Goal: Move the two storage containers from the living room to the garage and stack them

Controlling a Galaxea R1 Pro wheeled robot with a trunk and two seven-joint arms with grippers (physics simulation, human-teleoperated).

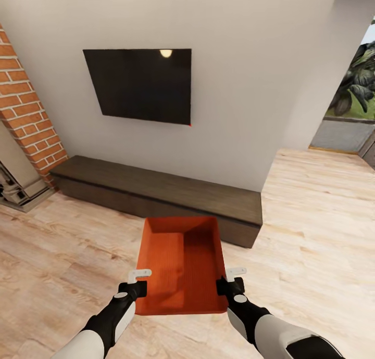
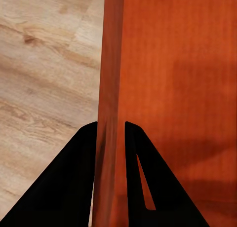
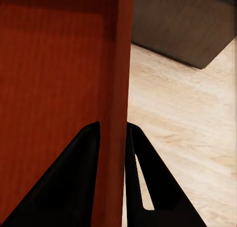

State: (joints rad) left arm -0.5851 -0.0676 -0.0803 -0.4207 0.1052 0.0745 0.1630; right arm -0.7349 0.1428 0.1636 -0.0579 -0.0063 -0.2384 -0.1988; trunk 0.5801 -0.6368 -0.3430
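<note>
We hold one orange bin (image 1: 179,265) above the living-room plank floor (image 1: 312,244), its long axis pointing ahead, left pincer (image 1: 136,282) and right pincer (image 1: 232,280) each clamped on a side wall.

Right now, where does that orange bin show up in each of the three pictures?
Head view: the bin sits low in the middle, between the left claw and the right claw, in front of the bench.
Left wrist view: its side wall runs up between the claw's fingers, with the inside beside it.
Right wrist view: its other side wall does the same.
Shared landmark: the wood floor.
</note>
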